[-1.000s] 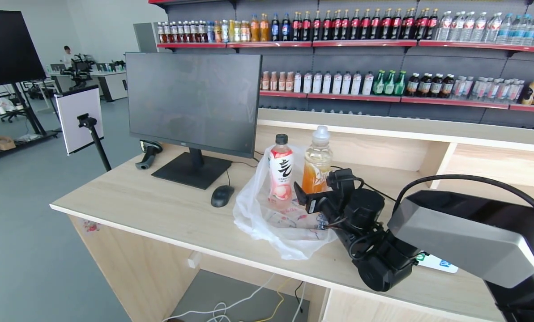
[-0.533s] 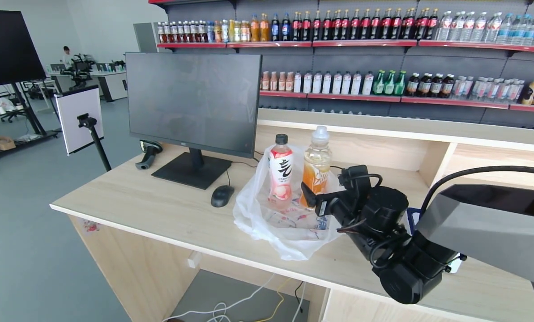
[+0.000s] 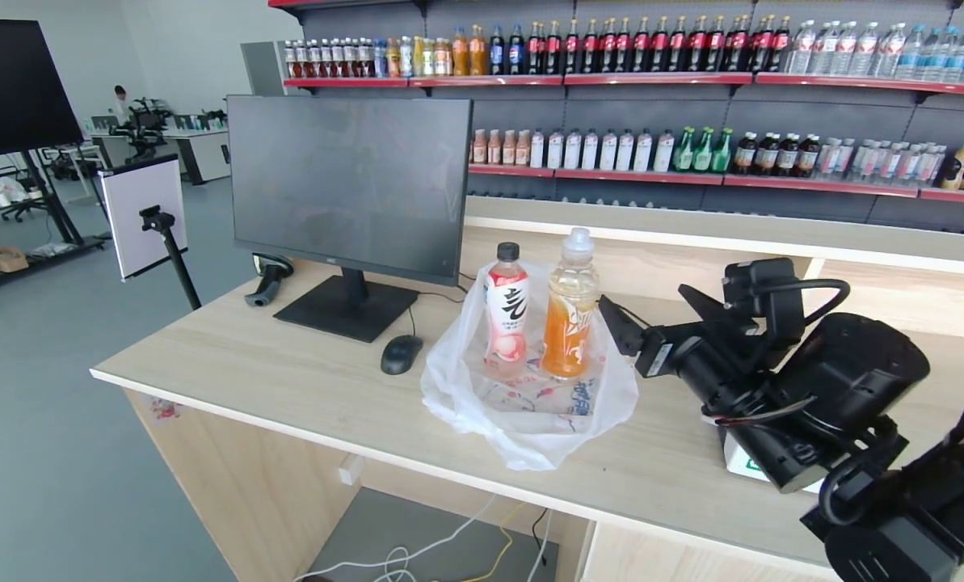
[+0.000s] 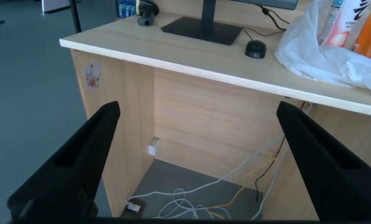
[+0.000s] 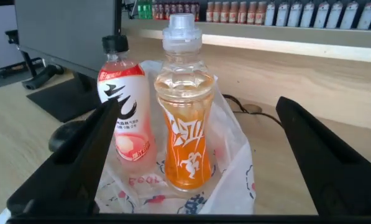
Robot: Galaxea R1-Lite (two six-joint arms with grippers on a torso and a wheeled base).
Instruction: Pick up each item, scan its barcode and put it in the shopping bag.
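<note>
You see the pink bottle (image 3: 507, 319) and orange bottle (image 3: 569, 323) standing in the shopping bag (image 3: 449, 392); right hand (image 3: 643, 297) spread, empty; probably finished.

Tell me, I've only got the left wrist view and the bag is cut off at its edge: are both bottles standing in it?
Observer: Yes. In the head view the pink drink bottle and the orange drink bottle stand upright, side by side, inside the shopping bag.
Operator: Where's the right end effector?
Observer: The right end effector hangs open and empty on the robot's right of the orange drink bottle, apart from it.
</note>
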